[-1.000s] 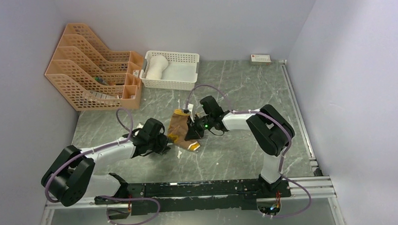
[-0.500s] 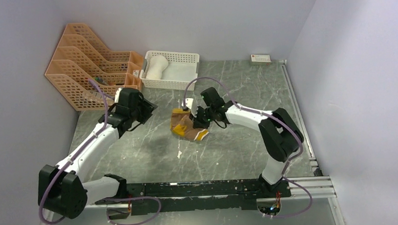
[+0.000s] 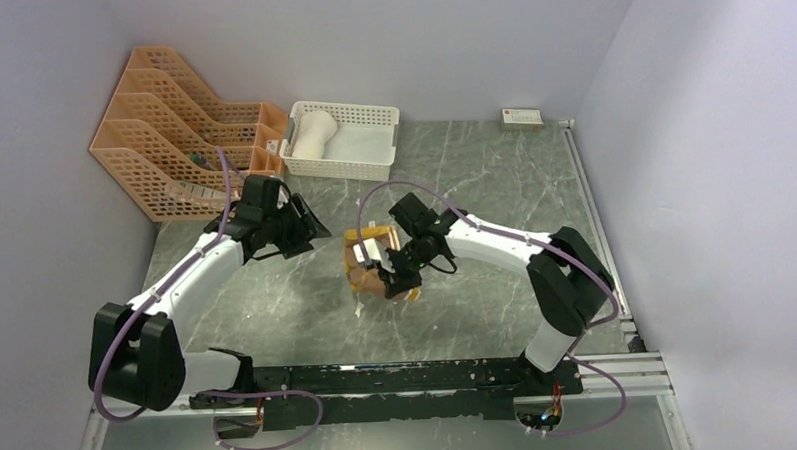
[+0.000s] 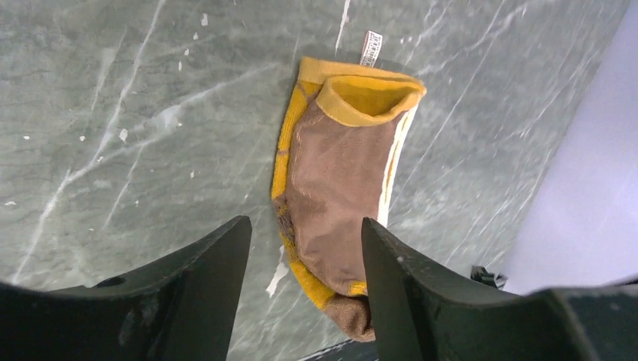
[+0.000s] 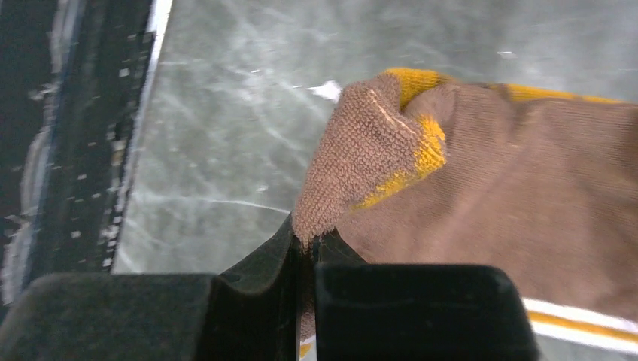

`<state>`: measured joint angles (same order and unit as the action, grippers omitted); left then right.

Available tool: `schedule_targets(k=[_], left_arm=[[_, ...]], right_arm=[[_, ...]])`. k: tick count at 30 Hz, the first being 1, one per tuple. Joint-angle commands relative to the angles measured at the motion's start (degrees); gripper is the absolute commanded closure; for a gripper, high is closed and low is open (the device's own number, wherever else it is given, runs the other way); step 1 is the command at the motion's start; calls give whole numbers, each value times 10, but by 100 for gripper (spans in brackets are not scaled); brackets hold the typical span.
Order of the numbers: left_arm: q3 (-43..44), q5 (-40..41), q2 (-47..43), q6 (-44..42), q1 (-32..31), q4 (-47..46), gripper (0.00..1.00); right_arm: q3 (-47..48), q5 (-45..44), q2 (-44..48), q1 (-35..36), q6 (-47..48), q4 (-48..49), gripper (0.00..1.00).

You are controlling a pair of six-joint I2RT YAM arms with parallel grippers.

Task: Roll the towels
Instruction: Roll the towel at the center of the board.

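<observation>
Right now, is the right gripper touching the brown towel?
Touching. The right wrist view shows the right gripper shut on a corner of the brown towel, with the cloth's edge pinched in it.

Towel [image 4: 338, 173]: on table [image 3: 493, 182], one corner between right gripper [image 5: 305, 248] jaws, remainder ahead; ahead of left gripper [image 4: 305, 226] jaws, apart. Second towel [image 3: 311, 135]: in basket [image 3: 345, 169], far from both jaws.

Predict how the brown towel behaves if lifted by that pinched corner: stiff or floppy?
Probably floppy: the brown towel folds and creases where the right gripper pinches its corner. Likely light, since it looks like thin terry. It should drape rather than slip, as the looped pile looks grippy.
</observation>
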<state>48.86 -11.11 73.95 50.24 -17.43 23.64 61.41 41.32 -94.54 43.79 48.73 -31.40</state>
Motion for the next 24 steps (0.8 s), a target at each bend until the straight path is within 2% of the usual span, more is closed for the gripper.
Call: schedule_targets(k=[1, 8, 13, 17, 21, 24], left_arm=[[36, -52, -17, -110, 8, 67, 31], [32, -134, -59, -198, 9, 93, 32], [-6, -164, -84, -212, 8, 89, 34], [-38, -167, -101, -186, 7, 92, 38], [-81, -119, -132, -130, 9, 107, 39], [-132, -178, -137, -81, 12, 76, 39]], right_arm=[[18, 111, -56, 11, 63, -114, 100], [188, 193, -241, 10, 131, -290, 100], [311, 202, -356, 10, 111, -351, 100], [395, 205, -445, 8, 90, -397, 100], [414, 217, -474, 3, 80, -403, 100], [411, 224, -491, -7, 69, -397, 100]])
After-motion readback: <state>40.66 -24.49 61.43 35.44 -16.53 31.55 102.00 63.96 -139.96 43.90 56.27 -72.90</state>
